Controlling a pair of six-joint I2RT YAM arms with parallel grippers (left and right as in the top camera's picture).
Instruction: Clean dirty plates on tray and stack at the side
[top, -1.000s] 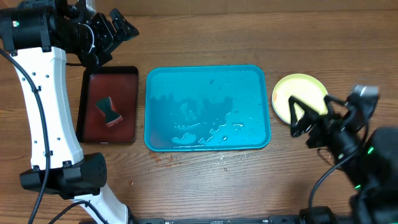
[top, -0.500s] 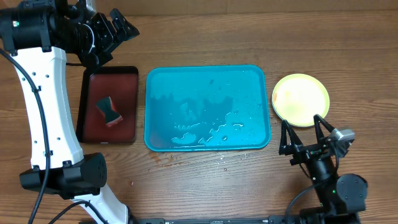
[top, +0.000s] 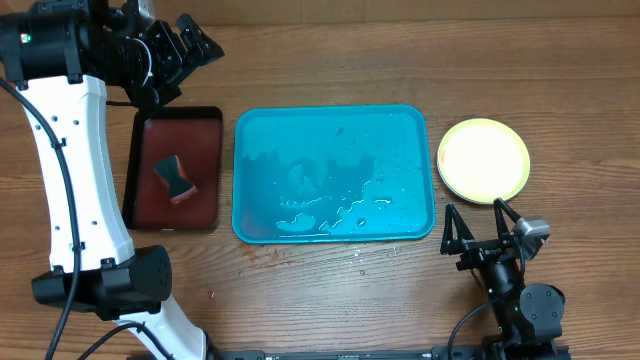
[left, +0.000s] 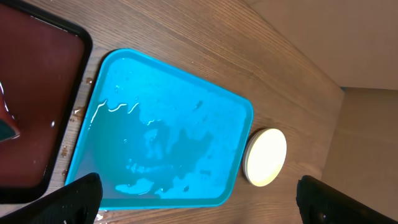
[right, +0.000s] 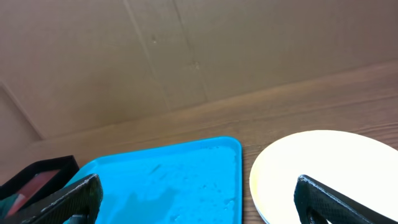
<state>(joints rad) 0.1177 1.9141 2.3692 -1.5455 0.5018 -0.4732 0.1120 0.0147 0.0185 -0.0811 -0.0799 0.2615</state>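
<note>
Plates sit stacked on worktop just right of wet tray. Right tool wide open, empty, near them; left tool also open, empty. Risk: right arm swing clips plate rim, shoves pile.

Dark red black-rimmed tray with a red-and-teal sponge inside, on wooden table

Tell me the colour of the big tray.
The tray is turquoise blue, best seen in the overhead view.
</note>
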